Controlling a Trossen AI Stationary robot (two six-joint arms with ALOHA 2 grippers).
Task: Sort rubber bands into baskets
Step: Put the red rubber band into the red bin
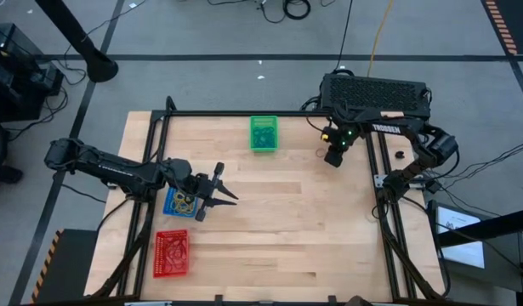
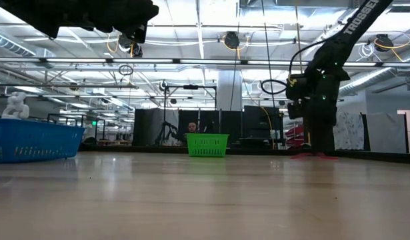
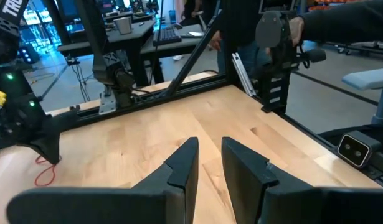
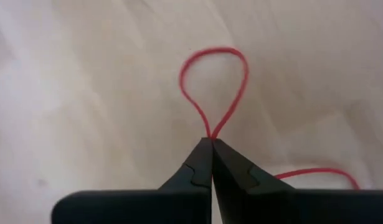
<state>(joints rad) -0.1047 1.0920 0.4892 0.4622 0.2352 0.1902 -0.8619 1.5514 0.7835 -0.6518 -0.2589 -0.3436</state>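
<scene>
My right gripper [image 1: 333,158] stands at the table's far right, pointing steeply down, shut on a red rubber band [image 4: 213,81]. The band also shows red at the arm's foot in the low view [image 2: 315,156] and in the left wrist view [image 3: 45,174]. My left gripper [image 1: 223,192] hovers level and open beside the blue basket [image 1: 181,204], with nothing between its fingers [image 3: 185,163]. The blue basket holds several bands. The red basket [image 1: 171,253] sits near the front left. The green basket [image 1: 264,133] sits at the far middle. My right gripper pinches the red band between its two fingertips at one narrow spot [image 4: 211,135], coming from above and pointing down. Ahead of the tips the band spreads into a teardrop loop over the wood. Another red arc [image 4: 316,173] shows beside one finger. Whether the band is clear of the table I cannot tell.
A large black box [image 1: 376,95] stands beyond the table's far right corner, close behind my right arm. A black frame rail [image 1: 244,114] runs round the table's edges. Bare wood [image 1: 304,229] lies between the arms and toward the near edge.
</scene>
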